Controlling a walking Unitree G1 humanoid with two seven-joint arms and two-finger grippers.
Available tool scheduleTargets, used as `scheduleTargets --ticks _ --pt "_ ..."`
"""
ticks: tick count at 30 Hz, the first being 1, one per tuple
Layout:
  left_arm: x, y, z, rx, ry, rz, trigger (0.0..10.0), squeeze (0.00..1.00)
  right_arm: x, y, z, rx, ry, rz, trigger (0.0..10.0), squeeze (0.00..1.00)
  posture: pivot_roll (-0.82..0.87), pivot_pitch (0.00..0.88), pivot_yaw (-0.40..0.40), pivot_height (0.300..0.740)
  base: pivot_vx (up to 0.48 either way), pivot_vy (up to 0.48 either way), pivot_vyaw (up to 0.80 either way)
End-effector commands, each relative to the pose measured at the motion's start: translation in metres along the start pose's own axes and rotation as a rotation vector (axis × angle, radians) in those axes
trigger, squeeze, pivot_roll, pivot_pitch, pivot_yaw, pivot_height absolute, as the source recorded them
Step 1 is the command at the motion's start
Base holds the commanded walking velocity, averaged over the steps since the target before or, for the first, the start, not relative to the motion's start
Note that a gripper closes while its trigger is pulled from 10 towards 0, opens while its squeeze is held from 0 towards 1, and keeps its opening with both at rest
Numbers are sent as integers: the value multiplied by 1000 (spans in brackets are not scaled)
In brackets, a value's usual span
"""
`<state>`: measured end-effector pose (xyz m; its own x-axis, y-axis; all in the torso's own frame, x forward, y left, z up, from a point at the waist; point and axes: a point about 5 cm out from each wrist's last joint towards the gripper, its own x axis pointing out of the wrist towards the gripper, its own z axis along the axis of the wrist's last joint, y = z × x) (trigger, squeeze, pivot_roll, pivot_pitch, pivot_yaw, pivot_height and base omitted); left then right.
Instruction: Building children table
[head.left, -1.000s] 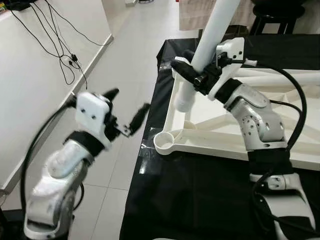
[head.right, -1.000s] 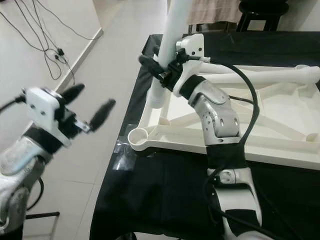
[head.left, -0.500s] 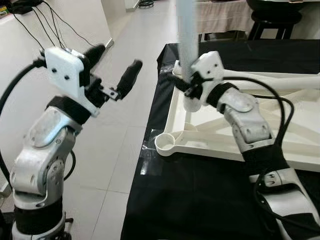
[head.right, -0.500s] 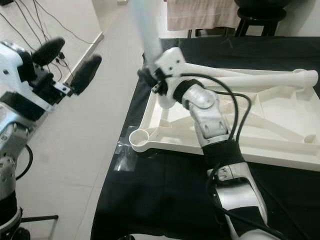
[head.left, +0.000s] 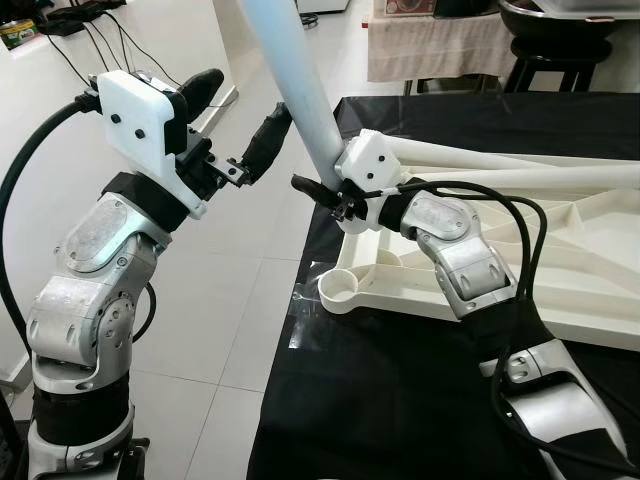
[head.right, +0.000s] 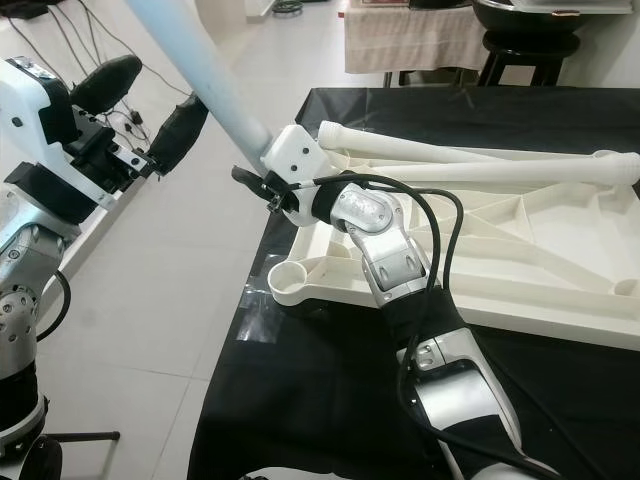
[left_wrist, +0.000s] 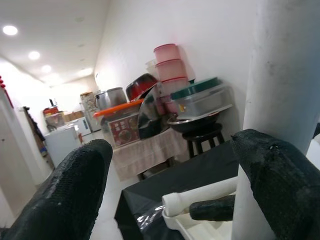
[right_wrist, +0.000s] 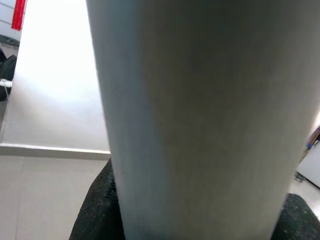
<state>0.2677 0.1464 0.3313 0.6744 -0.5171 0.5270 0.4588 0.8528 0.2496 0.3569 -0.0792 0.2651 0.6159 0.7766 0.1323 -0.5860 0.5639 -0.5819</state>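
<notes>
White plastic table leg (head.left: 300, 95) slants up and to the left from the right gripper (head.left: 325, 192), which clamps its lower end above the upturned tabletop's (head.left: 560, 290) corner, while the left gripper (head.left: 240, 125) hangs spread wide just beside the leg.

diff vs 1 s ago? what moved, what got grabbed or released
The right claw stays shut on the white table leg and has swung it from leaning toward the robot's right, through upright, to leaning left. The left claw rose from low beside the table and now sits open next to the leg, one finger close against it, not gripping. The upturned white tabletop and the other legs lying on it stayed put.
</notes>
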Motion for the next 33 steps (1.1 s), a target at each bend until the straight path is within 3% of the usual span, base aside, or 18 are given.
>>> scheduleTargets --ticks 1,3,6,12,18,22,24,29,33 --pt "3 -12 -2 -44 -1 -89 10000 0 9 8 6 -21 -29 39 10000 0 -68 52 85 740 0 0 0" --pt "3 -12 -2 -44 -1 -89 10000 0 9 8 6 -21 -29 39 10000 0 -68 52 85 740 0 0 0" --pt "1 -18 -4 -56 16 -145 10000 0 13 -7 3 40 -9 -39 10000 0 -63 50 81 740 0 0 0" --pt "-1 -20 -4 -55 16 -160 10000 0 14 -13 4 63 -4 -57 10000 0 -66 49 78 740 0 0 0" --pt "1 -21 -1 -63 -5 -168 10000 0 15 -3 3 53 10 -3 10000 0 -71 46 80 740 0 0 0" --pt "4 -20 2 -42 -27 -167 10000 0 17 15 4 21 9 92 10000 0 -77 47 82 740 0 0 0" --pt "4 -20 2 -42 -27 -167 10000 0 17 15 4 21 9 92 10000 0 -77 47 82 740 0 0 0" --pt "7 -14 5 -25 -54 -143 10000 0 18 36 5 23 -8 196 10000 0 -78 45 82 740 0 0 0" --pt "9 -11 7 -22 -67 -128 10000 0 20 43 5 32 -14 229 10000 0 -79 45 81 740 0 0 0"
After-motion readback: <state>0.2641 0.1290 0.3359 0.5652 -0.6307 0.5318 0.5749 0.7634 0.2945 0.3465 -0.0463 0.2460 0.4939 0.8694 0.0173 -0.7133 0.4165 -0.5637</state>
